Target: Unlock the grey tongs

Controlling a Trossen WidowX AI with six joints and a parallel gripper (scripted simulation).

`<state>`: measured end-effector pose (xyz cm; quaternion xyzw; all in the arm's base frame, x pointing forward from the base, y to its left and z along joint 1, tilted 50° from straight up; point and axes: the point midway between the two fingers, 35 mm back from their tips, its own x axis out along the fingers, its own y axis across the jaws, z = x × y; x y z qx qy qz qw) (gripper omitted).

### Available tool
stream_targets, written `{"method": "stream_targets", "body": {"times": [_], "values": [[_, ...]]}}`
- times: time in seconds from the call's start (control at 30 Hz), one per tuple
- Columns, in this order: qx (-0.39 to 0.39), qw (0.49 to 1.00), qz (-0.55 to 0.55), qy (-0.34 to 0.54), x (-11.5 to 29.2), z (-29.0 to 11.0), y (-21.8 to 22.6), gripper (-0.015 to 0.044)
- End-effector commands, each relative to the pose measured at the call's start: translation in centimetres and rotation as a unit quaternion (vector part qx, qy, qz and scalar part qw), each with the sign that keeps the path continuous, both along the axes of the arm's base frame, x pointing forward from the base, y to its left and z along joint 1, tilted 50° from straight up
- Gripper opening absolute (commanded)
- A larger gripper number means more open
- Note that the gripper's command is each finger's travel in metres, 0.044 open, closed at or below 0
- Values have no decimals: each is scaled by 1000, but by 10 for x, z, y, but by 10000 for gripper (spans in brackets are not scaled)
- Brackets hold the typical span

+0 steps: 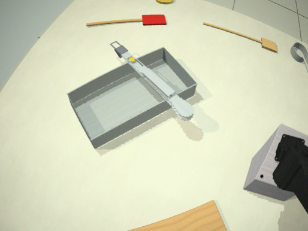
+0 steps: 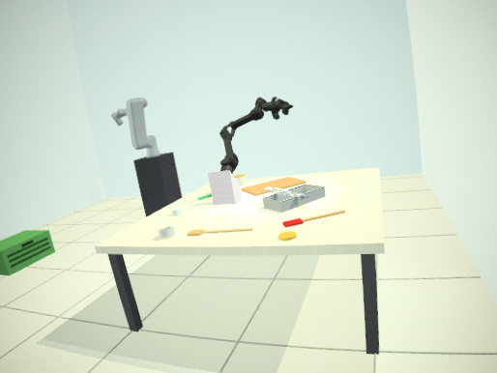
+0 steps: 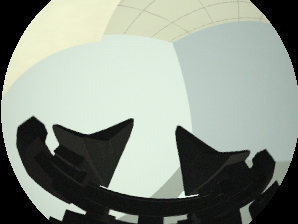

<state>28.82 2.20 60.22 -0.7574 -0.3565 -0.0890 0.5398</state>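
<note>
The grey tongs (image 1: 159, 81) (image 2: 285, 192) lie closed, slantwise across the grey roasting tin (image 1: 120, 130) (image 2: 300, 201). Their scalloped tips stick out past the tin's near wall in the top view, and the hinge end, with a wire loop and a yellow mark, reaches past the opposite wall. The wooden board (image 1: 186, 218) (image 2: 276, 185) lies flat, partly cut off in the top view. My gripper (image 2: 286, 108) (image 3: 155, 125) is open and empty, held high above the table, well away from the tongs. The wrist view shows only walls, floor and a table edge beyond the fingers.
A tall pale box (image 1: 266, 161) (image 2: 223, 188) stands under the arm. A red spatula (image 1: 154, 20) (image 2: 293, 222), a wooden spatula (image 1: 269, 45) (image 2: 195, 232), a yellow disc (image 1: 165, 1) (image 2: 287, 236) and a metal ring tool (image 2: 166, 232) lie beyond the tin. A grey arm (image 2: 137, 123) stands behind.
</note>
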Motion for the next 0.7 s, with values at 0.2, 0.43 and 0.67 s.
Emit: {"method": "stream_targets", "body": {"times": [0.2, 0.43, 0.67], "values": [[86, 989, 14, 118, 59, -31, -22, 260], [223, 929, 25, 295, 141, -100, -48, 260], [369, 806, 3, 464, 211, -199, -77, 260]]}}
